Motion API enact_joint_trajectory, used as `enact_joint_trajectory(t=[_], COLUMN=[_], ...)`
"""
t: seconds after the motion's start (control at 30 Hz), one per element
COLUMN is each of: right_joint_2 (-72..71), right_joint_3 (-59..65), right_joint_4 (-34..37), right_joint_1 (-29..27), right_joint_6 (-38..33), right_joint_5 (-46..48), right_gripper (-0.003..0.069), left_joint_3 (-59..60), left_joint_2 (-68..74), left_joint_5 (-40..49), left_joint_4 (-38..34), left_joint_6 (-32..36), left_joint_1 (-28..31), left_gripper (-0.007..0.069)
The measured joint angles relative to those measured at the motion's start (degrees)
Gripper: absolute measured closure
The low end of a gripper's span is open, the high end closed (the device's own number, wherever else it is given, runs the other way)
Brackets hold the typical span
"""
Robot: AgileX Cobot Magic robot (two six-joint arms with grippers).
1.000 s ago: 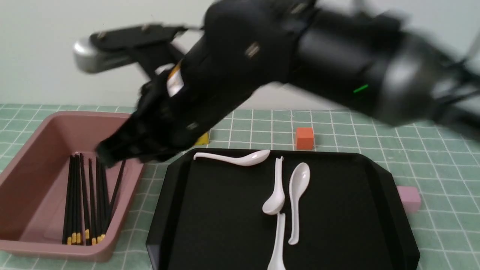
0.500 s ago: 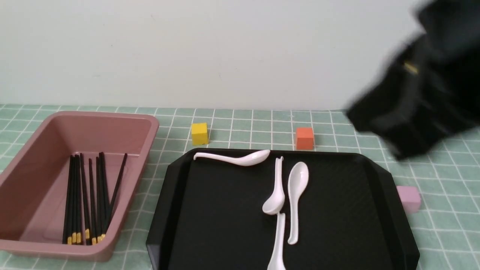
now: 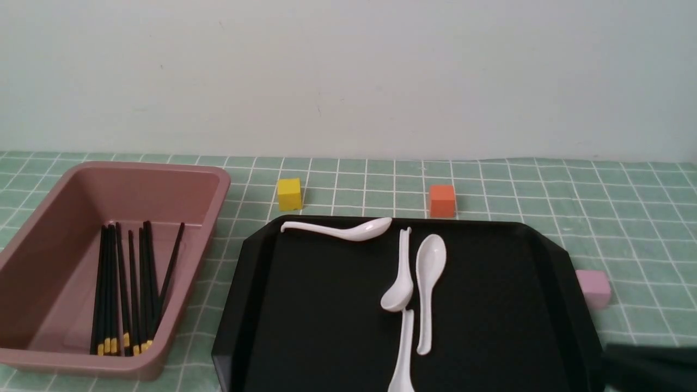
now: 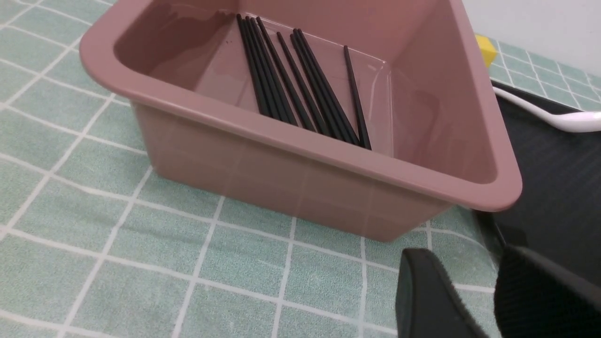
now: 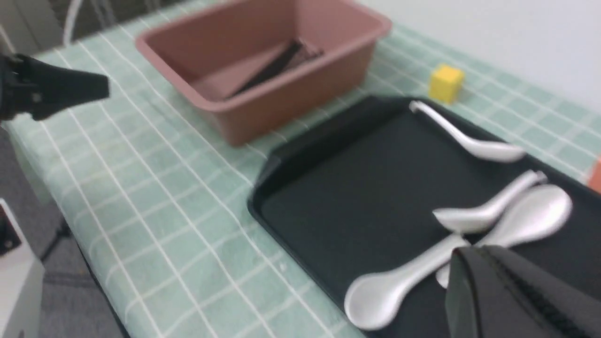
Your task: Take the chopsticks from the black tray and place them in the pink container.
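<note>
Several black chopsticks [image 3: 128,288] with yellow bands lie side by side inside the pink container [image 3: 218,179] at the left. They also show in the left wrist view as chopsticks [image 4: 300,84] and blurred in the right wrist view as chopsticks [image 5: 272,68]. The black tray [image 3: 326,316] holds only white spoons; no chopstick shows on it. My left gripper [image 4: 462,257] is open and empty, low over the mat beside the container's near corner. My right gripper [image 5: 462,257] is shut and empty, in front of the tray's near right corner.
Several white spoons [image 3: 430,283] lie on the tray's middle and far edge. A yellow cube [image 3: 289,194] and an orange cube [image 3: 442,200] sit behind the tray; a pale pink cube [image 3: 593,287] is at its right. A dark part of my right arm [image 3: 648,367] fills the lower right corner.
My right arm has swung away from above the pink container, to the right and toward the near side, until only a sliver shows at the lower right corner. The chopsticks in the container lie as before.
</note>
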Motion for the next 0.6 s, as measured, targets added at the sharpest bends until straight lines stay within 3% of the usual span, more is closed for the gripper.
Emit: enact_joint_trajectory(t=[0.27, 0.6], right_joint_2=[-0.77, -0.77], right_joint_3=[13.72, 18.57], right_joint_4=[-1.06, -1.29], right_joint_1=[0.0, 0.0], right_joint_6=[-0.01, -0.01], right_joint_5=[-23.69, -25.55], right_gripper=[0.0647, 0.0644], left_joint_3=[0.0, 0.0], left_joint_2=[0.0, 0.0], left_joint_5=[0.0, 0.0], left_joint_4=[0.0, 0.0], left_joint_6=[0.0, 0.0], left_joint_1=[0.0, 0.0], left_gripper=[0.0386, 0.0386])
